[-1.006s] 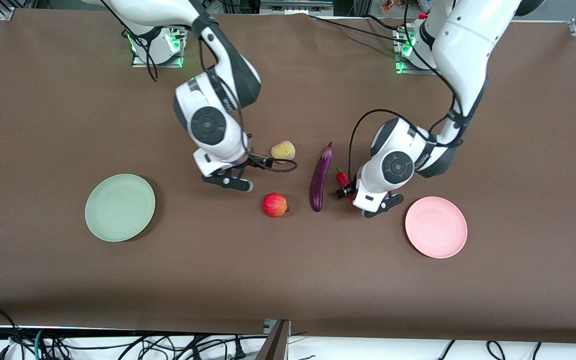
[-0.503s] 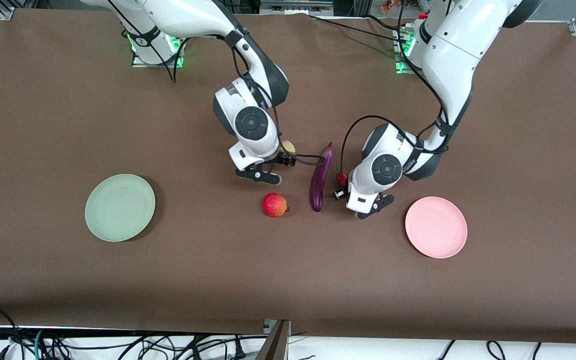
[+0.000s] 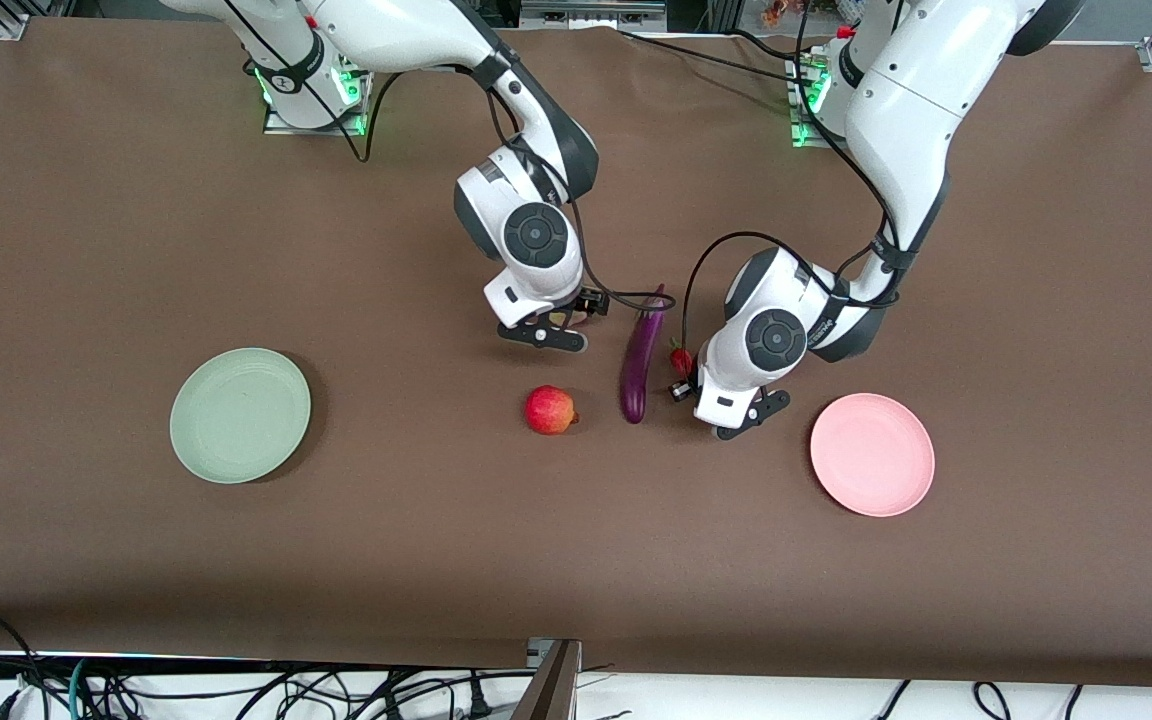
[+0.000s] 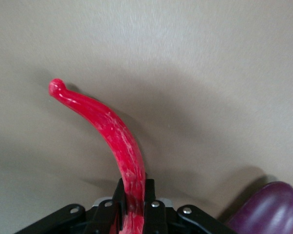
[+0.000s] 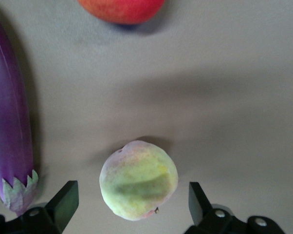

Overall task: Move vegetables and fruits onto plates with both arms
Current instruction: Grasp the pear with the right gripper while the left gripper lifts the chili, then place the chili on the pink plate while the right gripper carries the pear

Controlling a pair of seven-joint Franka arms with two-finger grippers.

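My left gripper (image 4: 133, 207) is shut on the thick end of the curved red chili pepper (image 4: 105, 122), which lies on the table; the front view shows that chili (image 3: 681, 358) beside the left wrist. The purple eggplant (image 3: 639, 358) lies next to it. My right gripper (image 5: 132, 202) is open and low over the pale yellow-green fruit (image 5: 139, 180), one finger on each side, not touching. That fruit (image 3: 559, 318) is mostly hidden under the right wrist in the front view. The red fruit (image 3: 550, 410) sits nearer the front camera. The mint plate (image 3: 240, 415) and pink plate (image 3: 872, 454) hold nothing.
A brown cloth covers the table. The eggplant (image 5: 10, 126) lies close beside the right gripper's finger (image 5: 64, 202), and its tip (image 4: 268, 212) is close to the left gripper. Cables trail from both wrists.
The right arm moved toward the left arm's end until its open gripper sat over the pale fruit. The left gripper closed on the chili.
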